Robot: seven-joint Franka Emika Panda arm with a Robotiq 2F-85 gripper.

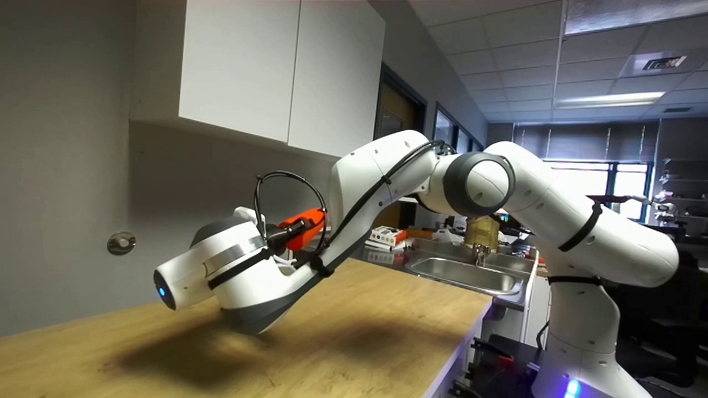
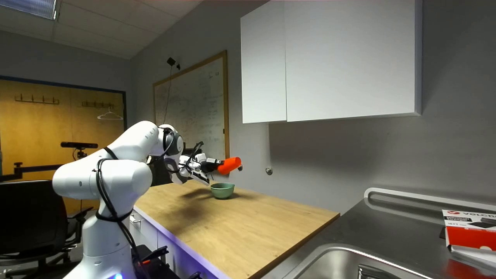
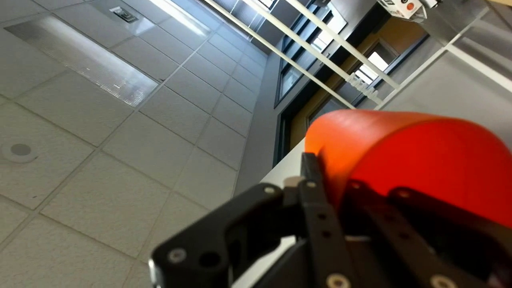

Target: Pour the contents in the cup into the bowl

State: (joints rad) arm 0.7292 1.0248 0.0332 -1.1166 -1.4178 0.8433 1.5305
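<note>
A wood-topped table (image 2: 242, 223) takes up the lower middle of an exterior view, with a white wall cabinet (image 2: 329, 62) at upper right. The Franka Emika Panda arm (image 1: 478, 182) runs through an exterior view from lower right to left of centre, its far end over the table. A stainless-steel sink (image 1: 470, 273) lies right of centre there. In an exterior view the green bowl (image 2: 223, 192) stands upright on the table near mid-frame. Just above it, apart, the red-orange plastic tumbler (image 2: 229, 166) hangs tilted onto its side; the wrist view has it at right, its mouth toward the right edge. The black jaws are clamped on the tumbler; whether they reach inside it cannot be told.
</note>
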